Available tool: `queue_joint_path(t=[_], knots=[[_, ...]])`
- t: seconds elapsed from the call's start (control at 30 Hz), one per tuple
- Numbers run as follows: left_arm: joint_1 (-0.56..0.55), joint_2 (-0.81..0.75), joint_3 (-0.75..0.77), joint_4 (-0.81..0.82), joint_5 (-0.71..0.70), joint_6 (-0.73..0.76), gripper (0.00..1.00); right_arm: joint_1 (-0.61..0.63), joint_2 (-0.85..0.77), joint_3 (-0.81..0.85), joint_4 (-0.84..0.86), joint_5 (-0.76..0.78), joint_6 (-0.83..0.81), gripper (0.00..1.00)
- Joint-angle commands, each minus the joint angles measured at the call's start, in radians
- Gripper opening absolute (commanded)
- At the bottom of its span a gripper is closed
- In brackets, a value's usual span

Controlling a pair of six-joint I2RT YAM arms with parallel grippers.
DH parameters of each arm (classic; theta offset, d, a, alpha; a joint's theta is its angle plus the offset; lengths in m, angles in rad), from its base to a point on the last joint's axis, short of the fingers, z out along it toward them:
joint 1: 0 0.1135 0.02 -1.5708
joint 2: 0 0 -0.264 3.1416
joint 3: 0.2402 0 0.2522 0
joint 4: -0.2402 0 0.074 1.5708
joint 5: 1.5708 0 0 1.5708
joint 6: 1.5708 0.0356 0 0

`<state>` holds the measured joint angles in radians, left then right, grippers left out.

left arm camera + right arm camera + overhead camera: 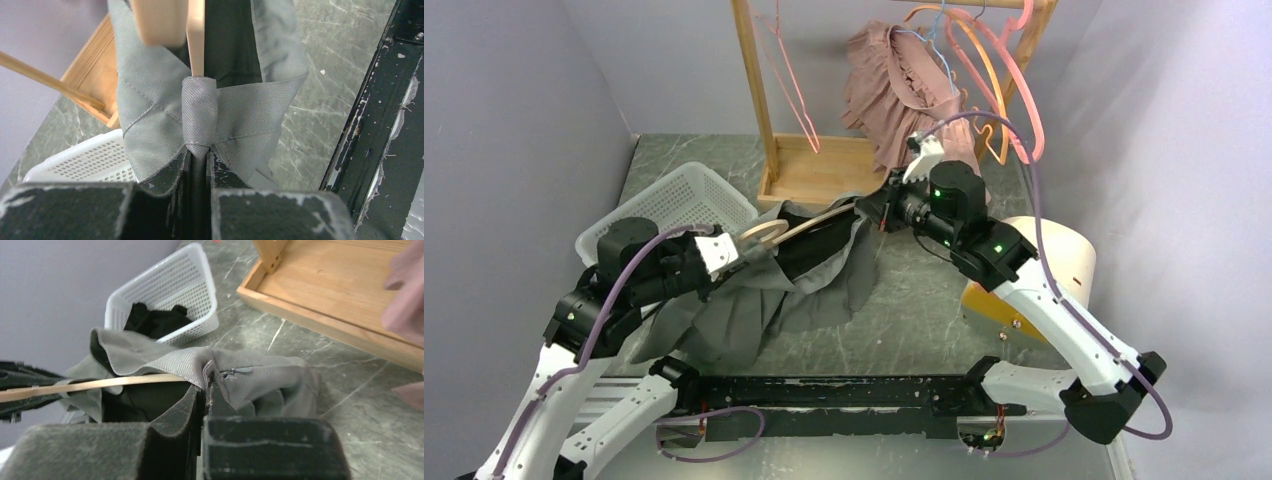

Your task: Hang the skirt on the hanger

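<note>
The grey skirt (754, 300) is stretched between both grippers well above the table, its hem trailing down to the left arm. A pale wooden hanger (809, 225) runs inside its waistband. My left gripper (742, 255) is shut on a bunched fold of the waistband (200, 115), with the hanger's bar (196, 40) coming out just beyond it. My right gripper (874, 212) is shut on the waistband's other end beside the zipper (240, 371). There the hanger (100, 384) slants left under the cloth (260, 380).
A white mesh basket (679, 195) holding a black garment (155, 320) stands behind the left arm. A wooden rack (824, 170) at the back carries a pink dress (904, 90) and pink and orange hangers (1004, 80). A cream cylinder (1054, 260) sits right.
</note>
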<state>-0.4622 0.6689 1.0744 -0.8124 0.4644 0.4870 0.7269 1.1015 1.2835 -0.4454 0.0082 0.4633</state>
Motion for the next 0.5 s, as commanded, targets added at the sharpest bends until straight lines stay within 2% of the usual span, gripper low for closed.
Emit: queue_joint_path(t=[0.0, 0.13, 0.27, 0.47], knots=[[-0.001, 0.025, 0.035, 0.181, 0.118, -0.001, 0.07, 0.003, 0.055, -0.005, 0.066, -0.251, -0.064, 0.0], [-0.001, 0.033, 0.007, 0.349, 0.08, -0.063, 0.07, 0.004, 0.026, -0.026, 0.113, -0.406, -0.092, 0.0], [-0.001, 0.04, -0.099, 0.579, 0.11, -0.193, 0.07, 0.004, -0.049, -0.07, 0.199, -0.509, -0.083, 0.0], [-0.001, 0.007, -0.255, 0.76, 0.188, -0.279, 0.07, 0.004, -0.081, -0.096, 0.177, -0.489, -0.089, 0.14]])
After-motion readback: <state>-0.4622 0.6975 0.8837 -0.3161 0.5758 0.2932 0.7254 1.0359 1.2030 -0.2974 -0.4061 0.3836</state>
